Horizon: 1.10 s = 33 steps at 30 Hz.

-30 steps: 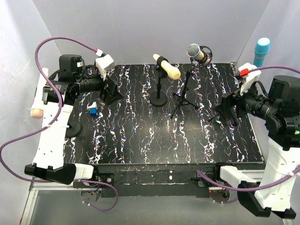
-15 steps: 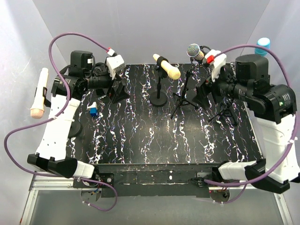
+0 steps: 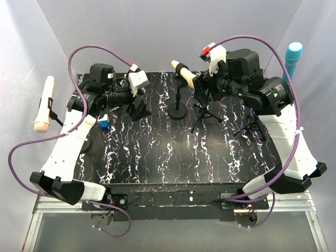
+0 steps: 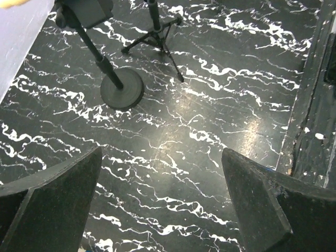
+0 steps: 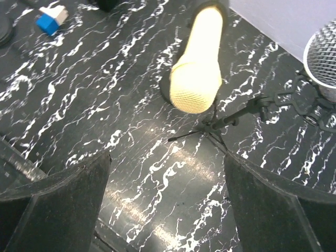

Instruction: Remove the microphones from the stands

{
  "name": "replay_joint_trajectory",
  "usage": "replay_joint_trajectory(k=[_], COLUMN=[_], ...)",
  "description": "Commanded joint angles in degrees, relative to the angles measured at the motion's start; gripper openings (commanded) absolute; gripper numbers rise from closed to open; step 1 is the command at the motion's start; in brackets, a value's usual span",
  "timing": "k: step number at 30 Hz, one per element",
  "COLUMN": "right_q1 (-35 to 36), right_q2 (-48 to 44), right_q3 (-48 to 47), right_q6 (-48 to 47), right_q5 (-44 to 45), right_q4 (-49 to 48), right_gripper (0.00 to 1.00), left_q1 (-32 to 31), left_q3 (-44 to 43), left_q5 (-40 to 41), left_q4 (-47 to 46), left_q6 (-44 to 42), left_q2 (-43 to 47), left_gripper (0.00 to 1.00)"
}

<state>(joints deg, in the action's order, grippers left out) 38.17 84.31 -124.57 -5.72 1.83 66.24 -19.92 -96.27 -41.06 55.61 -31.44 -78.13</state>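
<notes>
A: Where was the cream microphone [image 5: 197, 79] at that point?

B: It sat in the clip [image 3: 181, 67] on top of the round-base stand [image 3: 178, 111], at the back of the counter [image 3: 157, 157]. It was tilted, with its mesh head pointing towards the right arm. The right claw [image 5: 167, 157] hung just in front of that head, fingers spread wide and holding nothing. The left claw [image 4: 161, 152] was released too, over the counter to the left of the stand.

A: How should the reach have gone?

B: The right claw probably needed to line up on the barrel, behind the mesh head and clear of the clip. Once closed across it, drawing the microphone out along its own axis looked safer than lifting straight up, since the stand might tip. The left claw could have steadied the pole. The silver-mesh microphone [image 5: 323, 58] on the tripod stand [image 3: 207, 113] stood close beside it, so those legs were worth avoiding.

A: Was there any brand or writing?

B: None could be read on either microphone, the stands or the arms.
</notes>
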Motion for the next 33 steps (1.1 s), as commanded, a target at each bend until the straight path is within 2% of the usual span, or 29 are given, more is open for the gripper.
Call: replay_joint_trajectory(k=[1, 4, 7, 11, 14, 21, 25, 33], right_q1=[1.11, 1.38, 1.46, 1.73, 2.25, 3.31, 3.31, 3.31], right_q2=[-0.55, -0.55, -1.25, -0.12, 1.46, 3.75, 4.10, 7.79], right_q3=[2.14, 2.49, 4.42, 5.83, 4.69, 5.13, 6.89, 4.61], right_q6=[7.19, 10.89, 14.58, 14.77, 14.51, 12.48, 13.01, 13.10], right_q5=[12.04, 15.75, 14.97, 12.24, 13.37, 17.07, 16.72, 17.25], right_q4=[-8.49, -9.90, -11.30, -11.48, -11.22, -12.71, -13.50, -14.21], right_gripper=[0.95, 0.95, 0.94, 0.92, 0.89, 0.88, 0.88, 0.85], left_q1=[-0.99, -2.31, -2.84, -3.19, -3.19, -3.19, -3.19, -3.28], left_q3=[1.96, 0.39, -2.60, -3.05, -3.31, 2.05, 0.65, -1.20], left_q5=[5.62, 11.77, 14.60, 11.10, 9.86, 8.10, 6.17, 5.11], left_q4=[-0.69, 2.73, 6.42, 6.88, 5.30, 1.26, 1.77, 1.87], left_q6=[-3.88, -5.65, -5.21, -4.43, -0.56, 1.20, 1.47, 1.12], left_q2=[3.95, 3.34, 1.41, 2.18, 3.50, 6.50, 5.45, 3.77], left_gripper=[0.98, 0.98, 0.98, 0.98, 0.98, 0.98, 0.98, 0.98])
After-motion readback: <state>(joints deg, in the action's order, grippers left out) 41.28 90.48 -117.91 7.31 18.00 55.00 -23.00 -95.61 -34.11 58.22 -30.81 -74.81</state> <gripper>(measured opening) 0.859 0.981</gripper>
